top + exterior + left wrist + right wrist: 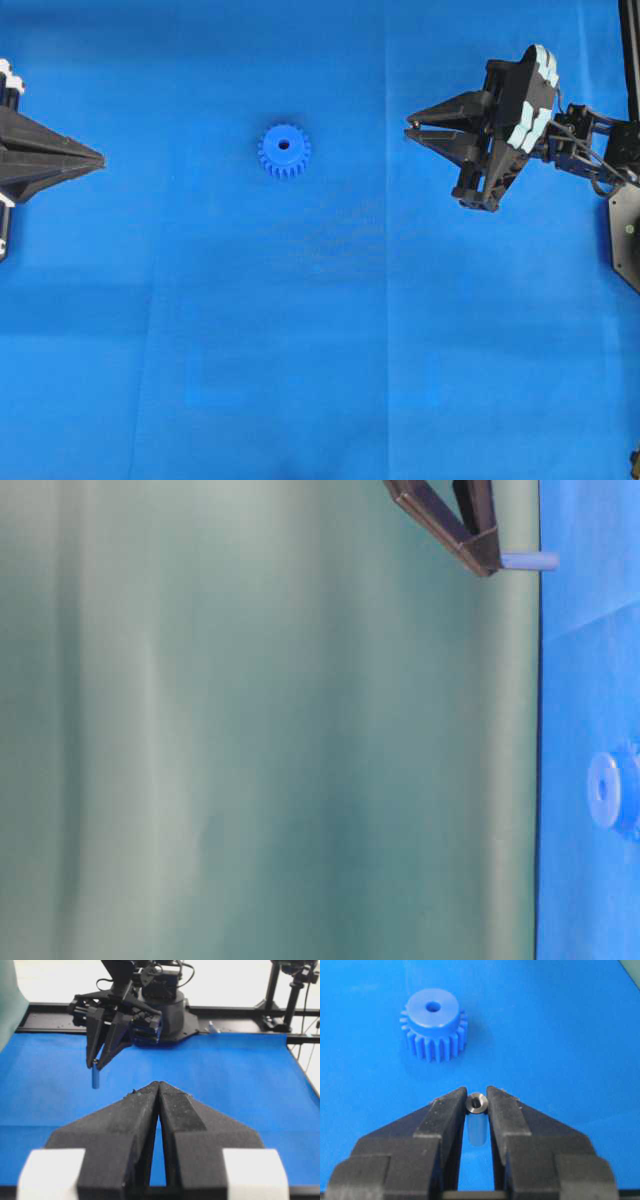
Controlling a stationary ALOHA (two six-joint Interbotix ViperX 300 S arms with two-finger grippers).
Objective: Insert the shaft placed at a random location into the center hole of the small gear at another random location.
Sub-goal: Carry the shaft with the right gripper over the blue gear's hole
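A: Right gripper?
B: Clamped on the shaft, pin upright between the fingertips, lifted off the blue cloth.

A: Small gear?
B: Flat on the cloth, ahead of the right gripper's tips and slightly to their left in the wrist view, well apart. Center hole faces up, nothing in it.

A: Left gripper?
B: Jaws pressed together, holding nothing, far from the gear.

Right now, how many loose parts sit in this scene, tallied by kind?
Blue plastic toothed gear: 1
Short blue plastic pin, clamped in the right gripper: 1
Total: 2
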